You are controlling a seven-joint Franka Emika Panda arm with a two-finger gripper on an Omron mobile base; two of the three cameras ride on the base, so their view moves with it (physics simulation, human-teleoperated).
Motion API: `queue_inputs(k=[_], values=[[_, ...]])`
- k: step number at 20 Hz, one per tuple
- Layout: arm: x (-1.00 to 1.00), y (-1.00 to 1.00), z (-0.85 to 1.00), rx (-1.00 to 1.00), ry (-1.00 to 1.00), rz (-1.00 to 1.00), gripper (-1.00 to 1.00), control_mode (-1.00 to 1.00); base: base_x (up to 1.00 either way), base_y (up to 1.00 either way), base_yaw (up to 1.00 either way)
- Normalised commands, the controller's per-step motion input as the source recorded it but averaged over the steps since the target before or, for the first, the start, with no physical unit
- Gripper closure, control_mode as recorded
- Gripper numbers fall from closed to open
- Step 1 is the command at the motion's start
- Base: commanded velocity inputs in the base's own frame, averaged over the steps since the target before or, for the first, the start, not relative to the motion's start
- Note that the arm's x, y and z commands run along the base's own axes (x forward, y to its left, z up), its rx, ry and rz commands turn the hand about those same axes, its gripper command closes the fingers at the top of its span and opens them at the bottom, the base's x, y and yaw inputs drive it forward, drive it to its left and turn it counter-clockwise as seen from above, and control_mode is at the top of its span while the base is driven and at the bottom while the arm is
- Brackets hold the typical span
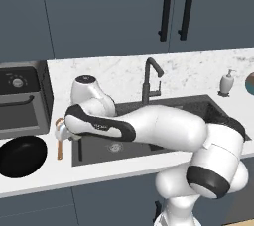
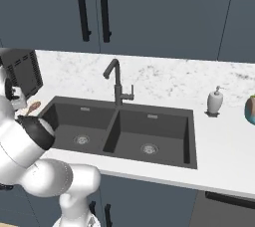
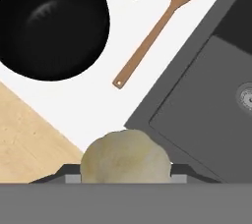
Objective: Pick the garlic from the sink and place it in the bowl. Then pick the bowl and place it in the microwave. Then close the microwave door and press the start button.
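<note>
My gripper (image 3: 126,175) is shut on the garlic (image 3: 126,160), a pale cream lump filling the gap between the dark fingertips (image 3: 70,171). It hangs above the counter strip just left of the sink (image 3: 197,115). The glossy black bowl (image 3: 51,24) lies ahead of it on the white counter, empty. From the left base view, the hand (image 1: 62,130) hovers between the bowl (image 1: 22,156) and the left basin of the sink (image 1: 101,146). Both basins of the sink (image 2: 124,131) show bare drains. The microwave and its door are out of view.
A wooden slotted spatula (image 3: 157,29) lies on the counter between bowl and sink. A small black countertop oven (image 1: 22,98) stands behind the bowl. A dark faucet (image 1: 151,79) rises behind the sink, with a soap dispenser (image 1: 226,82) to its right. The counter's front edge is close by.
</note>
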Motion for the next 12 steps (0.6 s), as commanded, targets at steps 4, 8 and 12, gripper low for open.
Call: queue_inputs(k=[4, 8, 12], values=[[0.23, 1.0, 0.02, -0.02, 0.07, 0.27, 1.0, -1.0, 0.0, 0.0, 0.0], [0.15, 1.0, 0.0, -0.07, 0.03, 0.22, 1.0, -1.0, 0.0, 0.0, 0.0], [0.0, 0.99, -0.05, -0.23, 0.0, 0.08, 1.0, -1.0, 0.0, 0.0, 0.0]])
